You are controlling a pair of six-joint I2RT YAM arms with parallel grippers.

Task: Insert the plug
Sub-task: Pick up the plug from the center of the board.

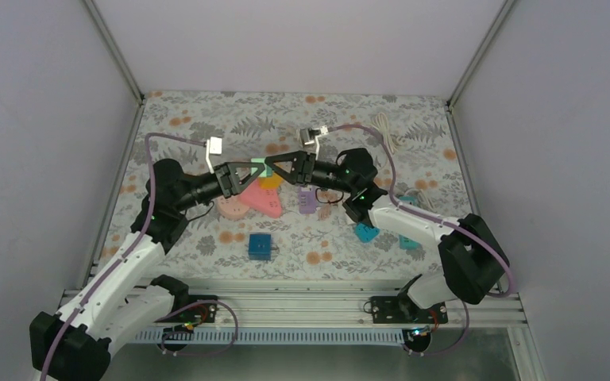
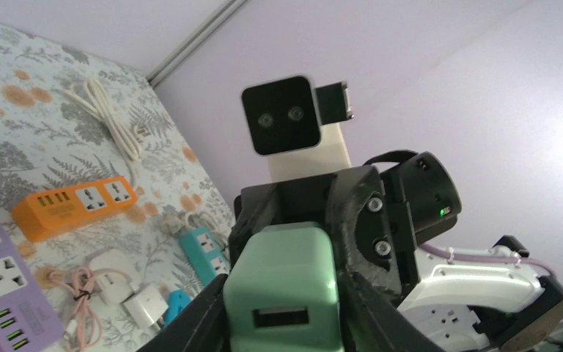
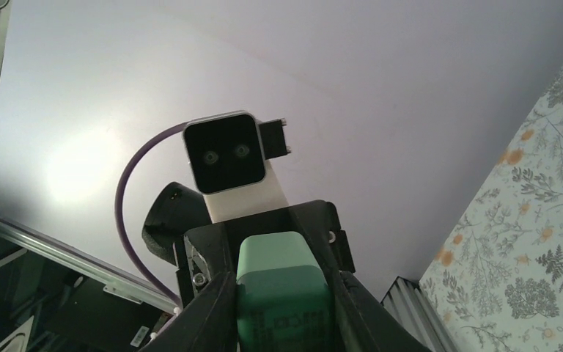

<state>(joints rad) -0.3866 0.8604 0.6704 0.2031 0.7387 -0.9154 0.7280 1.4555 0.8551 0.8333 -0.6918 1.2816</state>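
A mint-green plug adapter (image 1: 260, 166) hangs in the air above the middle of the table, between my two grippers. My left gripper (image 1: 250, 171) comes from the left and my right gripper (image 1: 278, 168) from the right, tip to tip. In the left wrist view the green adapter (image 2: 281, 275) sits between the left gripper's (image 2: 282, 312) jaws, USB port facing the camera. In the right wrist view the adapter (image 3: 281, 290) sits between the right gripper's (image 3: 282, 312) jaws, printed side towards the camera. Both pairs of jaws press on its sides.
Below the grippers lie a pink triangular power strip (image 1: 256, 198), a purple strip (image 1: 307, 200), a blue cube (image 1: 260, 246) and teal strips (image 1: 365, 232). A white cable (image 1: 385, 131) lies at the back right. The left wrist view shows an orange strip (image 2: 73, 202).
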